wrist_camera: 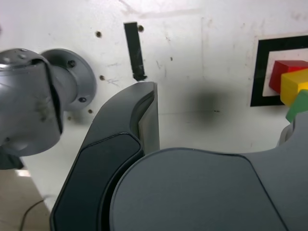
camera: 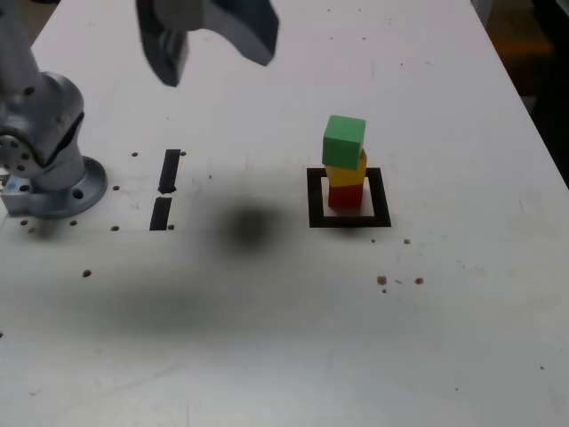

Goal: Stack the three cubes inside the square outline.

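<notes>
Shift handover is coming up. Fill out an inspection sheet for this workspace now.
Surface: white table, scuffed, with small dark specks and screw holes.
Job's things: red cube at the bottom, yellow cube on it, green cube on top and turned slightly askew; the stack stands inside the square outline.
Clutter: two short black strips towards the exterior view's left.
Tool: tool open, empty, raised well clear of the stack; arm base bolted at the exterior view's left.
Cables: a thin one beyond the table edge in the wrist view.
Surroundings: dark floor past the table's edges, nothing else clear.
</notes>
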You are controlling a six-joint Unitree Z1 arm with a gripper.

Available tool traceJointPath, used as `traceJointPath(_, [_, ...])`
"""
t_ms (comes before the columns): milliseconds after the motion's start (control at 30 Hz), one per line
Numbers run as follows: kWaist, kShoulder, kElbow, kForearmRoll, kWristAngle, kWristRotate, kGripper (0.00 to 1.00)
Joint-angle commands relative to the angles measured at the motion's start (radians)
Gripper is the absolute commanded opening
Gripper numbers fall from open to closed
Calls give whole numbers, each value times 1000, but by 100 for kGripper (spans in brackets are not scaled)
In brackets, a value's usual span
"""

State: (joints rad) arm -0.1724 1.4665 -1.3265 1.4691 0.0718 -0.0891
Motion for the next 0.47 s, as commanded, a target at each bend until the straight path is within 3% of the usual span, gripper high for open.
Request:
traceJointPath(0, [-1,-116,250,-60,-21,-2,100])
traceJointPath(167, [0,-94,420,-231,-81,3,100])
traceJointPath(433, [9,-22,519,-306,-132,48,100])
